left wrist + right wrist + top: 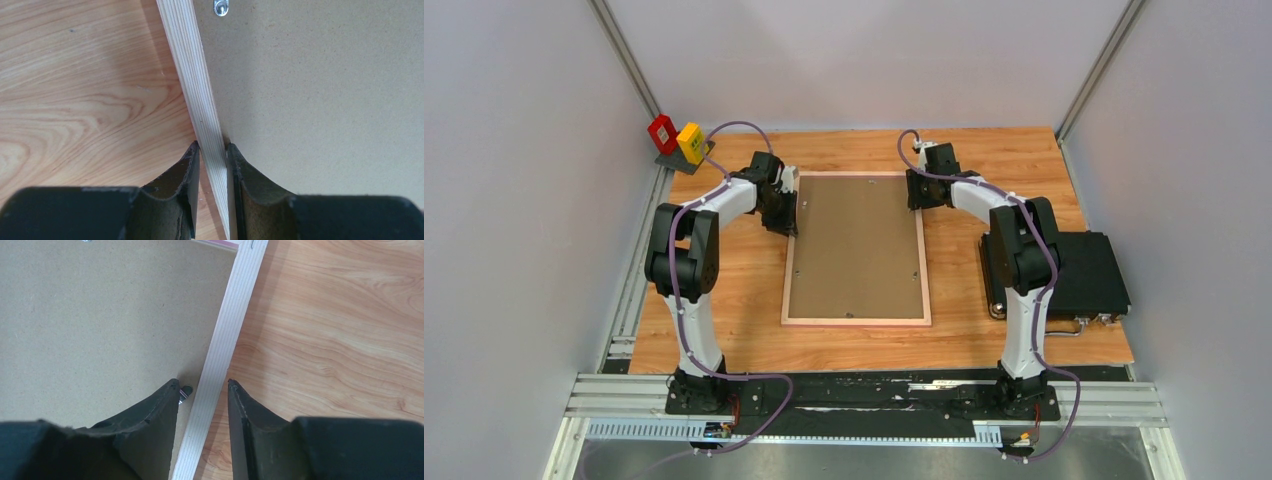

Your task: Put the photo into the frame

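The frame [856, 321] lies face down in the middle of the table, light wood back up, with a plain brown backing board [856, 245] filling it. The photo is hidden. My left gripper [786, 215] is at the frame's far left side. In the left wrist view it [212, 146] is shut on the left wooden rail [192, 65], one finger on each side. My right gripper [917, 195] is at the far right side. In the right wrist view it [202, 382] straddles the right rail [235, 310], open, with gaps on both sides.
A black case [1064, 270] lies at the table's right edge beside the right arm. A red block [662, 133] and a yellow block [691, 142] stand at the far left corner. Small metal tabs [186, 391] [220, 7] sit on the backing board near the rails.
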Robot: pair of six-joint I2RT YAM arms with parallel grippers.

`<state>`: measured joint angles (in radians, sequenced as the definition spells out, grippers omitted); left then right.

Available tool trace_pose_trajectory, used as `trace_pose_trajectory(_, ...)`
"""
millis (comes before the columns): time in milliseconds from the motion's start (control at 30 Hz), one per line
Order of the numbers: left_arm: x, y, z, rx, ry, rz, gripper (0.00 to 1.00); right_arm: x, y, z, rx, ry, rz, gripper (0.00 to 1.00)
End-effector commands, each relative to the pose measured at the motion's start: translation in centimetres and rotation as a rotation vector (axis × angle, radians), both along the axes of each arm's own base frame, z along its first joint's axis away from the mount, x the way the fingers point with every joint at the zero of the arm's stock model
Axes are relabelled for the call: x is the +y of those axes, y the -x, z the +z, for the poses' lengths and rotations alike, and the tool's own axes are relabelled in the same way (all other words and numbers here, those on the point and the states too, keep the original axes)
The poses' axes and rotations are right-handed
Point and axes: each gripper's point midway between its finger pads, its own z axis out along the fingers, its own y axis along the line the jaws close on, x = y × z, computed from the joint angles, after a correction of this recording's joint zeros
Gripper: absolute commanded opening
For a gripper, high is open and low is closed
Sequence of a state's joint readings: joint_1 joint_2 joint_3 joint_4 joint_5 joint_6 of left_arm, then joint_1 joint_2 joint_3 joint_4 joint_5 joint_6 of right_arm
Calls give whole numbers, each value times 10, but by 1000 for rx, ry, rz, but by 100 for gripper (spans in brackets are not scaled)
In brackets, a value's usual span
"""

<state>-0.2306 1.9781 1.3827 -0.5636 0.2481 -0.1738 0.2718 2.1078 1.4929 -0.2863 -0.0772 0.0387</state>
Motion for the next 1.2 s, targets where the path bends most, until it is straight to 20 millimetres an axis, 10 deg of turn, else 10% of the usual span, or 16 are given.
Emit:
trace_pose_trajectory(0, -4, 0, -4, -2, 7, -28, 15, -11, 9, 4, 12, 42, 6, 38)
trace_pose_trajectory(1167, -2, -1, 0, -10, 3, -27, 12, 3, 25, 9, 58, 4, 271, 38)
